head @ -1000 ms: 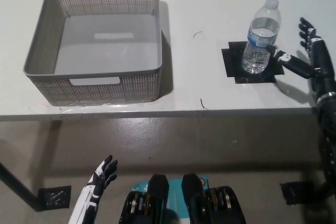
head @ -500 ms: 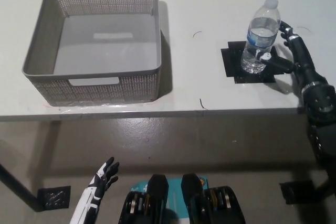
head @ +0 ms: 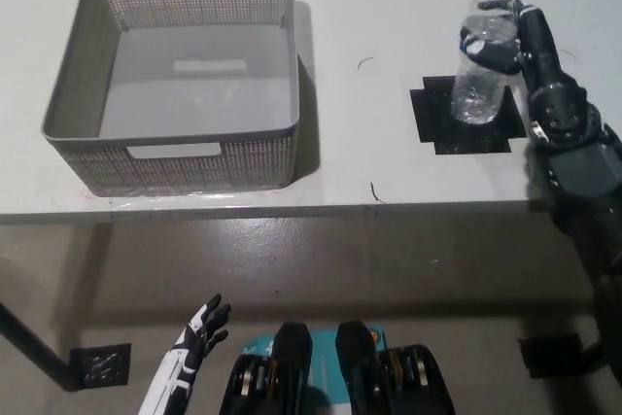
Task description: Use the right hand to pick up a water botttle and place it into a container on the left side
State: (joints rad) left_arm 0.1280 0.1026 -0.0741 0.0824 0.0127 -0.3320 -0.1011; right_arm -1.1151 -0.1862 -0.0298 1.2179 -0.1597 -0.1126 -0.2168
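My right hand (head: 513,41) grips the water bottle (head: 483,55) mid-body (thin, slick plastic, likely crushable, sloshing); left hand (head: 199,337) hangs released.

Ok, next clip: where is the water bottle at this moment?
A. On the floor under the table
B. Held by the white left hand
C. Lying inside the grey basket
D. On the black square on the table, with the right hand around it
D: the water bottle is over the black square, the black right hand wrapped around its upper part.
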